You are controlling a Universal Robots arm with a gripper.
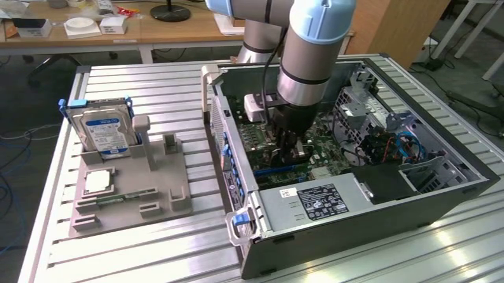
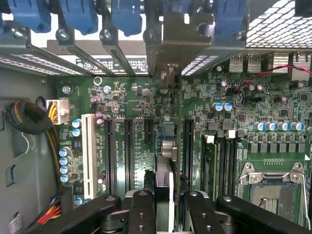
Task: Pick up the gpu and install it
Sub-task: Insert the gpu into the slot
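The case is open above, but the power supply, cables and memory sticks crowd the gripper holding the gpu.

It was a robotics lab or workshop: a robot arm stood over an open computer case on a ribbed metal table, with a grey parts holder at nine o'clock, a cluttered wooden desk at eleven, and loose cables on the floor.

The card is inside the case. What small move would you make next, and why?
Probably lower the gpu straight down a little: the fingers grip it edge-on just over the motherboard's long black slots, and it looks not yet seated.
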